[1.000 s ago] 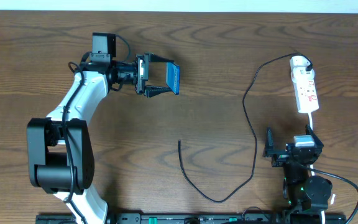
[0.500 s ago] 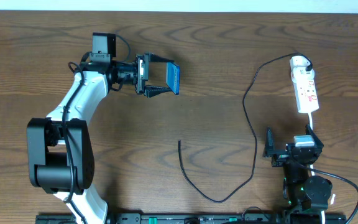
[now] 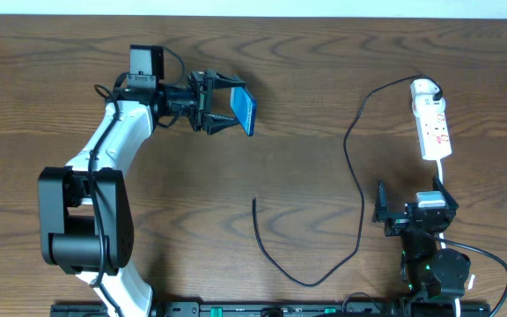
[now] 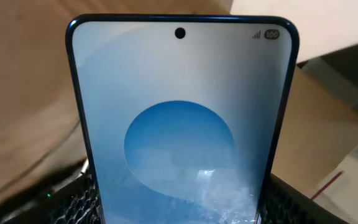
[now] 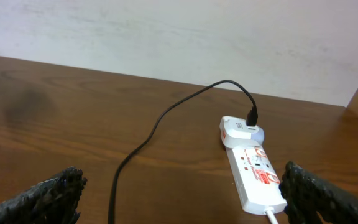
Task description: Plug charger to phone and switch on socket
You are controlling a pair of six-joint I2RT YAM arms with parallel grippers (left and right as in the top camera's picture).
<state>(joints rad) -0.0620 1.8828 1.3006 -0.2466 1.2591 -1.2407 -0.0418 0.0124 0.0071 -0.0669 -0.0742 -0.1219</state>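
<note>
— Left arm first. What do you record?

— The left gripper (image 3: 237, 105) is up at the far left part of the table (image 3: 306, 150), clenched on the phone (image 3: 246, 113). From above, the handset sits tilted between the two fingers, its blue screen turned back toward the wrist. In the wrist camera the screen fills the frame: lit, with a darker blue disc in the middle, and the mesh-faced fingers (image 4: 73, 202) at its lower corners.

— And the right arm?

— The right gripper (image 3: 382, 204) is at the near right edge, released and grasping nothing. Its own camera shows the fingers (image 5: 42, 194) spread wide at either side of the frame, with the socket and the charger's cable in view between them.

— The socket?

— The socket (image 3: 433, 123) lies flat at the far right, ahead of that gripper and apart from it. A white adapter (image 5: 240, 132) is seated at its far end. Whether the switches are on, I cannot tell.

— The charger?

— The charger (image 3: 362, 211) leaves the adapter, curves down the table and loops back leftward. Its plug (image 3: 254, 202) lies loose mid-table, well apart from the phone and from both grippers.
</note>
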